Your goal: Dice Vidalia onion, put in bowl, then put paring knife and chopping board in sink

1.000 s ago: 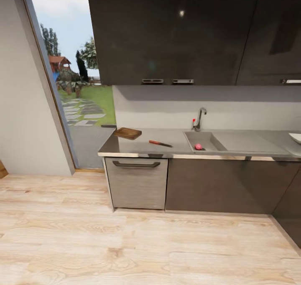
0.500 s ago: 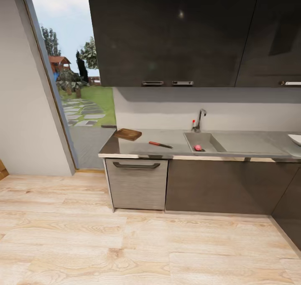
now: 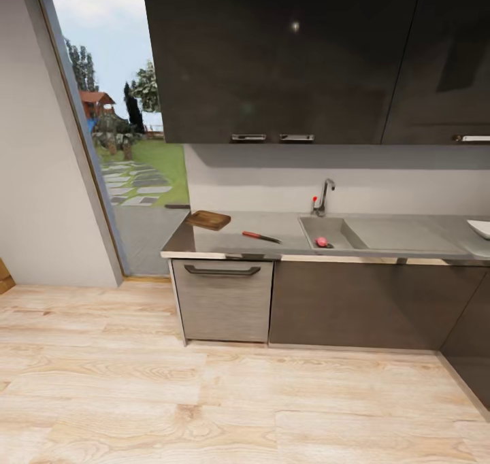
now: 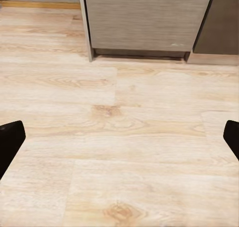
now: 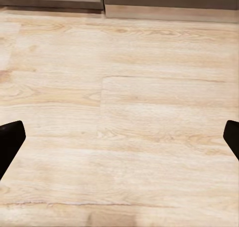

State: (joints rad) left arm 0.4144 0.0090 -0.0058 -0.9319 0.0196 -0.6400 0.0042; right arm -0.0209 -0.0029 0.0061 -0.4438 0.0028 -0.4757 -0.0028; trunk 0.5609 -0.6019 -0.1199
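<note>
Onion in sink, knife at its nine o'clock on counter, board beyond, left fingers and right fingers spread wide, empty, over floor.

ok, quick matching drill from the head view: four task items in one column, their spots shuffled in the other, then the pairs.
Things:
1. Vidalia onion
2. paring knife
3. chopping board
4. bowl

Places:
A. far end of the countertop nearest the doorway
B. cut off by the picture's right edge
C. inside the sink basin
D. on the countertop between board and sink

Pairs: 1-C, 2-D, 3-A, 4-B
</note>
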